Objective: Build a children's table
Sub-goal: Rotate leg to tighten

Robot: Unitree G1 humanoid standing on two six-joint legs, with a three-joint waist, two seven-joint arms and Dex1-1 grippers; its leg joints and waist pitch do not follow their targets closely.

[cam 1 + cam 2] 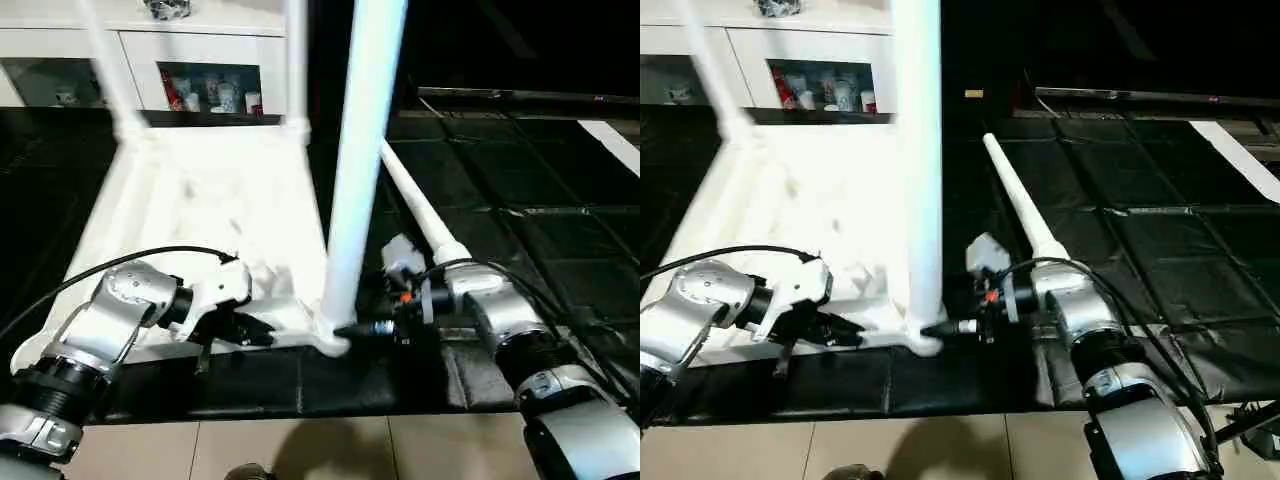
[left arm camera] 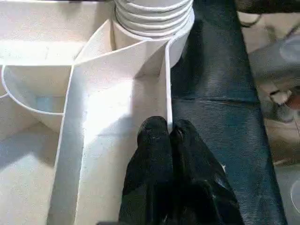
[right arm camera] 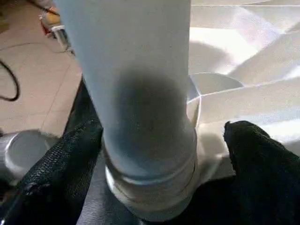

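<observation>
Left pincer (image 2: pixel 169 136) is pinched shut on the thin rim wall of the table top (image 1: pixel 215 215), which lies upside down on a black mat (image 1: pixel 520 230) with its ribs facing up. Right pincer (image 3: pixel 161 140) stands open, one black finger on each side of the leg (image 1: pixel 360 150) that rises upright from the near corner socket; another leg (image 1: pixel 1020 205) lies on the mat beside the top

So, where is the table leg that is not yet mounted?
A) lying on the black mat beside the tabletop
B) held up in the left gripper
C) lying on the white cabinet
A: the loose leg lies flat on the black mat, beside the upturned tabletop.
</observation>
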